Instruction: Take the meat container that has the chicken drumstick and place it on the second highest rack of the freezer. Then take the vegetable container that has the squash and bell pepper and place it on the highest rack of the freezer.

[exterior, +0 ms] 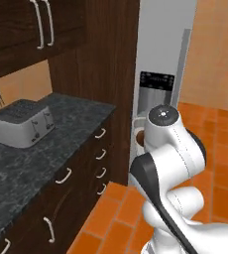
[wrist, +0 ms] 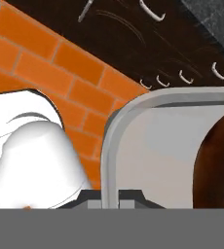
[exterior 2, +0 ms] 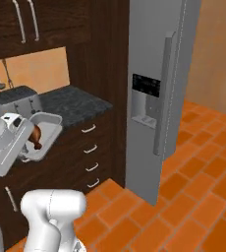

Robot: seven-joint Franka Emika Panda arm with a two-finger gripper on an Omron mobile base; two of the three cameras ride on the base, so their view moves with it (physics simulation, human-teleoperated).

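Nearest the hand camera, the gripper (wrist: 111, 200) is clamped on the rim of the meat container (wrist: 148, 146), which it holds in the air above the orange floor (exterior 2: 193, 197), the chicken drumstick (exterior 2: 36, 135) inside. Behind stand the dark drawers (exterior 2: 88, 152), the toaster (exterior: 23, 122) on the counter (exterior: 17, 168) and the open freezer (exterior 2: 154, 74).

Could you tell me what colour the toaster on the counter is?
The toaster is silver-grey, clearest in the left base view.

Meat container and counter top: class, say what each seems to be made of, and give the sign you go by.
Meat container: probably matte grey plastic or metal; smooth, uniform, rounded rim, no shine.
Counter top: likely polished stone such as granite; dark grey with pale mottled veins.
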